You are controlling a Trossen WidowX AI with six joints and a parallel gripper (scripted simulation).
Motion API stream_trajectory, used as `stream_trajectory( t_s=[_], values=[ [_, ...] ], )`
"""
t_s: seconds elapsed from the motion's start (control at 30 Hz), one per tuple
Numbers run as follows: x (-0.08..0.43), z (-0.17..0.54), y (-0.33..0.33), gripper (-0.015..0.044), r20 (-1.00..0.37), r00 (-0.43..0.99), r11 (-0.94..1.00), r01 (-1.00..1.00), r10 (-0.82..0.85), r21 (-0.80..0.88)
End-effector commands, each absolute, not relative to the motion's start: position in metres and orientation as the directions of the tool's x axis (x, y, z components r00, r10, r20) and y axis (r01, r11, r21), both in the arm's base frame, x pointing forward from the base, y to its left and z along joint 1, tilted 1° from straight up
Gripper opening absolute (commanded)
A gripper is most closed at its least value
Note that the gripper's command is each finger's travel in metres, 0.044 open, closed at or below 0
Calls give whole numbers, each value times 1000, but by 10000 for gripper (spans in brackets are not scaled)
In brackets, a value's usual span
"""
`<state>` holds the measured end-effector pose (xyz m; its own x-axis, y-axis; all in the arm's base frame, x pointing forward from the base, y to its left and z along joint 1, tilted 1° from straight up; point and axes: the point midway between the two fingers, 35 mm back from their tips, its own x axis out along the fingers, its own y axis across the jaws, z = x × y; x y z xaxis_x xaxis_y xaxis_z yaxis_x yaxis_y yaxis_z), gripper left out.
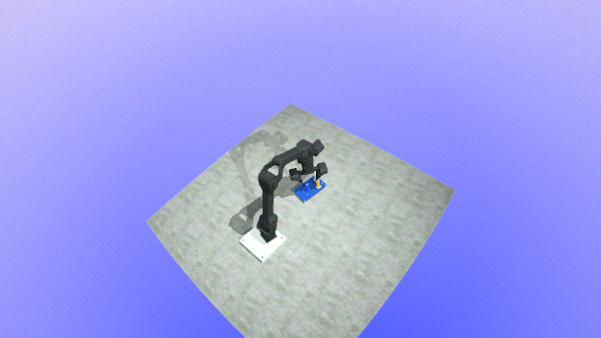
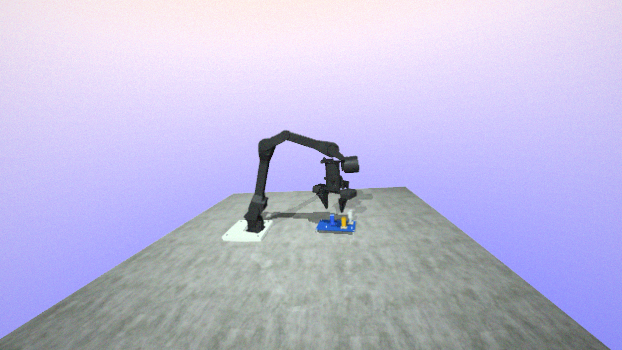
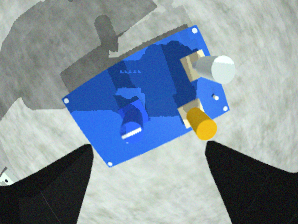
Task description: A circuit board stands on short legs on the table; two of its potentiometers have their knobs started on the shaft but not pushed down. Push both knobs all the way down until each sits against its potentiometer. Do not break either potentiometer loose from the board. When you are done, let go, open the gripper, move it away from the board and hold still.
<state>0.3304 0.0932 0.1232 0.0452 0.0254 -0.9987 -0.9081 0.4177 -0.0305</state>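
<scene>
The blue circuit board (image 1: 304, 197) (image 2: 322, 229) (image 3: 92, 125) stands on the table. An orange-yellow knob (image 1: 318, 183) (image 2: 343, 222) (image 3: 202, 124) stands over one beige potentiometer base (image 3: 184, 115). A white knob (image 2: 351, 216) (image 3: 222, 69) stands over the other beige base (image 3: 189, 68). A blue upright part (image 1: 307, 186) (image 2: 332, 219) (image 3: 133, 119) with a white mark stands on the board's other side. Small gaps under the knobs cannot be made out. My gripper (image 1: 309, 181) (image 2: 334, 209) (image 3: 150, 149) is open and empty above the board, its fingertips clear of both knobs.
The arm's white base plate (image 1: 258, 248) (image 2: 241, 234) lies on the grey table (image 1: 367, 212) (image 2: 300, 290), to the board's left in the exterior view. The arm's shadow falls across part of the board and the table beside it.
</scene>
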Motion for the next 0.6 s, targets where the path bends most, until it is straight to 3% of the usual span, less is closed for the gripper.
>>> stream_trajectory(
  t_s=[0.0,0.27,0.57],
  values=[
    [298,133,87,440,-998,50,426,-904,26,-35],
    [207,129,64,440,-999,45,424,-905,8,-37],
    [200,127,62,440,-999,45,423,-905,6,-38]
  ],
)
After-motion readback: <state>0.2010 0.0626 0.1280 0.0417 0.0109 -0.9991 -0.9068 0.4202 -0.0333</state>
